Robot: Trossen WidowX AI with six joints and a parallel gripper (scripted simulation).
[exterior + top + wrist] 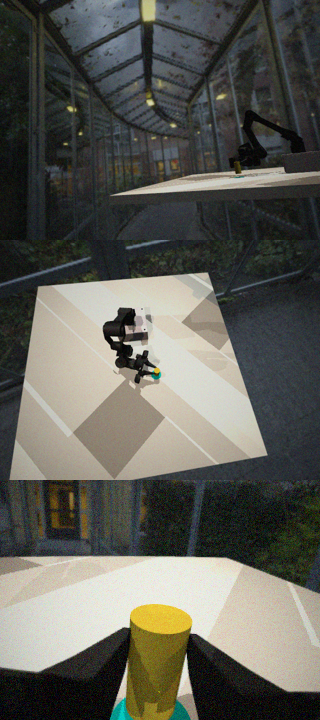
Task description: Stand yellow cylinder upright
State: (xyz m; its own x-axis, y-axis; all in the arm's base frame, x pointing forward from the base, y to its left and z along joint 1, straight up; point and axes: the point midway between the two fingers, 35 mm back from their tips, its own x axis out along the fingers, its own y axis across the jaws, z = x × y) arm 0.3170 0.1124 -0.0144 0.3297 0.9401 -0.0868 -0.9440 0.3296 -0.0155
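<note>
The yellow tall cylinder (156, 370) (237, 167) (155, 667) is nearly upright, its flat top facing up. My gripper (156, 370) (159, 638) is shut on it, one finger on each side of its upper part. The cyan circle (156, 377) (239, 177) (119, 712) lies flat on the table below it. In the exterior view a small gap shows between the cylinder's bottom and the table. In the wrist view the cylinder's lower end overlaps the circle and hides its middle.
The arm's box-shaped base (136, 336) (301, 163) stands on the table (180, 420) (180, 189), behind the gripper. Patches of light and shadow cross the table top. The table's far edge shows in the wrist view.
</note>
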